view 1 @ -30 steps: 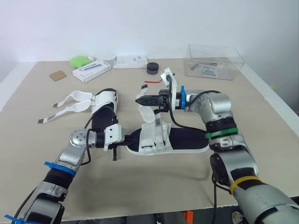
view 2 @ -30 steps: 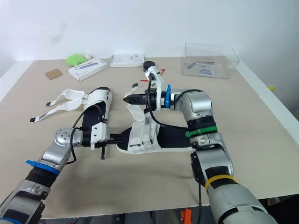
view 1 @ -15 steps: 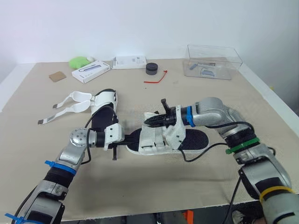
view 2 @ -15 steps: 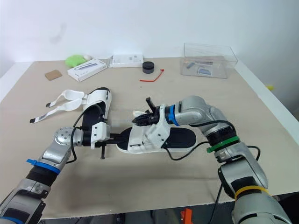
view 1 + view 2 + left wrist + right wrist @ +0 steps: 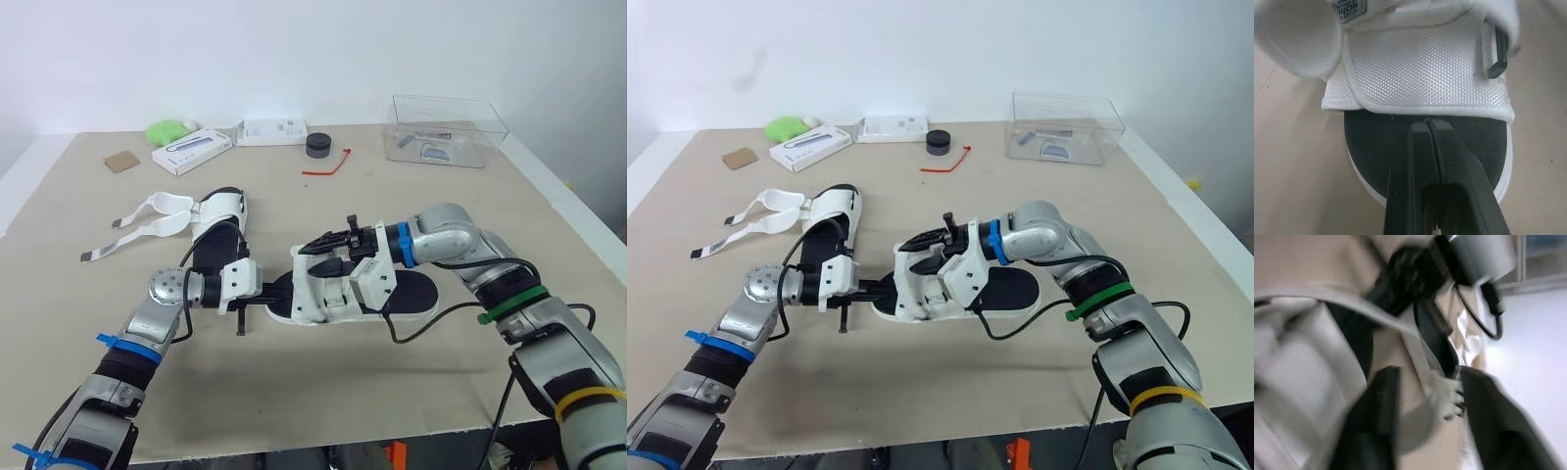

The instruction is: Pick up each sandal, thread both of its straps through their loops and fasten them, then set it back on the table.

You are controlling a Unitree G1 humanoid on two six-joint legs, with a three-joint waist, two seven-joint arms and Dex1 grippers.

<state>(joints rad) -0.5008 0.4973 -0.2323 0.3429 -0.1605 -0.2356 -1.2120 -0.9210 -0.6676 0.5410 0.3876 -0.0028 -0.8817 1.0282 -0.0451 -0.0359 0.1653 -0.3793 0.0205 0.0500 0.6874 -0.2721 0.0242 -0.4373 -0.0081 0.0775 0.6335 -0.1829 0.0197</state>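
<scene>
Card (image 5: 122,159): flat at the desk's (image 5: 411,392) far left.
Green lump (image 5: 168,128): at the far edge, just behind a white box (image 5: 192,149).
Far sandal (image 5: 220,211): on the desk left of centre, sole down, its two straps (image 5: 147,217) undone and trailing out to the left.
Left fingers (image 5: 1428,128): pressed together, tips on the black insole at the rounded end of the near sandal (image 5: 411,294), just short of its white mesh upper.
Flat box (image 5: 273,129): at the far edge, near the middle.
Black puck (image 5: 317,145): just right of the flat box, with a red tie (image 5: 328,166) lying just in front of it.
Near sandal: mid-desk, lying crosswise between the two arms, sole on the desk.
Right fingers (image 5: 325,244): above the near sandal's upper, pointing left, narrow, with a raised white strap (image 5: 306,262) between them.
Clear box (image 5: 451,129): far right, well apart from both sandals, small items inside.
</scene>
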